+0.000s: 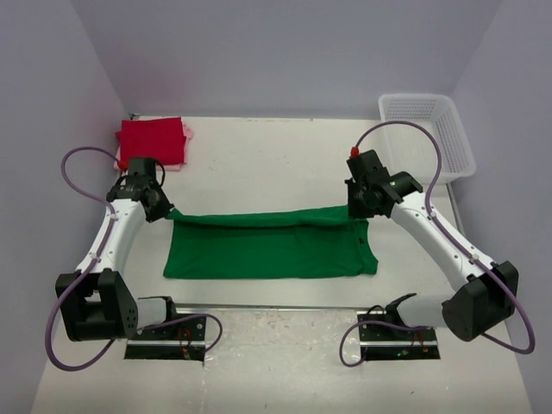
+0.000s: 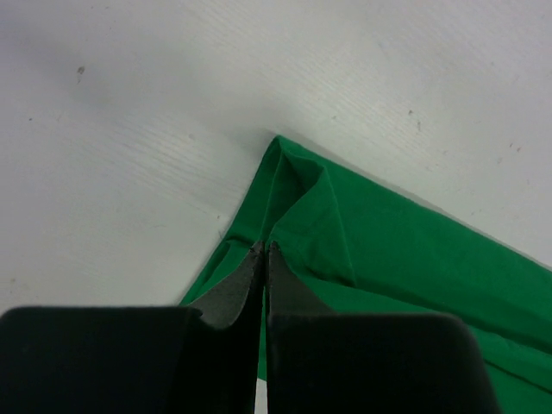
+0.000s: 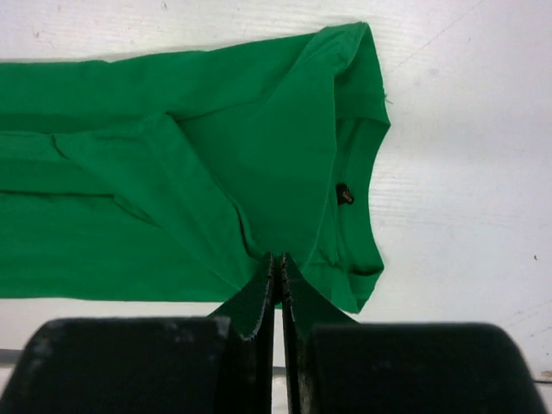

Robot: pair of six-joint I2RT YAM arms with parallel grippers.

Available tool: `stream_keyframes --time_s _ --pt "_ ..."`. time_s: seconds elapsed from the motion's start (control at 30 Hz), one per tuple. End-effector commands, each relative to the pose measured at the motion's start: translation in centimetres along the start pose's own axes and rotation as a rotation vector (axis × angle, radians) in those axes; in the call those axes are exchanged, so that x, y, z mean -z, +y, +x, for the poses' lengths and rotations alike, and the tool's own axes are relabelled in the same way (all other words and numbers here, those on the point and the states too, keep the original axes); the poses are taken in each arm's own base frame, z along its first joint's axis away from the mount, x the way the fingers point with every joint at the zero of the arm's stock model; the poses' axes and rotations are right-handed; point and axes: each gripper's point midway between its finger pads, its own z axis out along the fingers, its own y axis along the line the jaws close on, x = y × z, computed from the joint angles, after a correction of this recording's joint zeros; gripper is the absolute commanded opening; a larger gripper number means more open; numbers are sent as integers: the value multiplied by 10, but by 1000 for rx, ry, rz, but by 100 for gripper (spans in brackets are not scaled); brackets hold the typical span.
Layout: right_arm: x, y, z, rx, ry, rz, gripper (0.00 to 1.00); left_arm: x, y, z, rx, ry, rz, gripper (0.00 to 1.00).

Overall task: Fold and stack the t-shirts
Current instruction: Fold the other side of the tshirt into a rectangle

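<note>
Progress: partway, by estimate. Folded red cloth t-shirt (image 1: 153, 141) resting on folded pale pink cloth t-shirt (image 1: 187, 134) at far left corner of white table (image 1: 259, 164); both judged finished and stacked. Bright green short-sleeved cloth t-shirt (image 1: 272, 246) mid-fold, not yet on stack.

Location: green t-shirt spread crosswise at centre of table, between both arms, well apart from red-and-pink stack and from white plastic mesh basket (image 1: 457, 147) at far right corner.

Left gripper (image 2: 266, 248): fingers pressed together with no gap, pinching far left corner of green t-shirt.

Right gripper (image 3: 278, 259): fingers likewise pressed together, pinching far edge of green t-shirt near neck end.

Appearance of green t-shirt: long, narrow band, already doubled lengthwise. Lower layer flat on table; far edge lifted and drawn into a nearly straight line between both grippers. Neck opening with small dark label at right end. Diagonal creases and a tucked flap across upper layer; cloth soft, bunched to a peak at left pinch.

Remaining, by judgement: carrying held edge over to complete lengthwise fold, folding band crosswise into compact rectangle, placing on red-and-pink stack.
</note>
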Motion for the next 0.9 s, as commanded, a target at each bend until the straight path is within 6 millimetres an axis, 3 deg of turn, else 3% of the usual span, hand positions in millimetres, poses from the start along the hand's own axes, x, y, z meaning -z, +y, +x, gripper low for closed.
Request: stream_keyframes --time_s 0.0,0.47,0.63,0.67,0.73,0.77,0.83,0.87 --pt "6 -7 9 -21 -13 23 0 4 13 5 -15 -6 -41 0" --pt "-8 -14 61 -39 57 39 0 -3 23 33 -25 67 -61 0" --pt "-3 9 78 -94 104 -40 0 5 23 42 -1 120 -61 0" --pt "-1 9 88 -111 132 -39 0 8 21 44 12 128 -50 7" --pt "13 21 110 -161 135 -67 17 16 14 58 43 185 0 12" --pt "21 20 124 -180 144 -59 26 26 13 58 65 162 18 21" --pt "46 41 136 -210 78 -198 69 39 16 61 103 127 31 50" --pt "46 50 133 -216 50 -256 77 50 21 51 154 49 23 76"
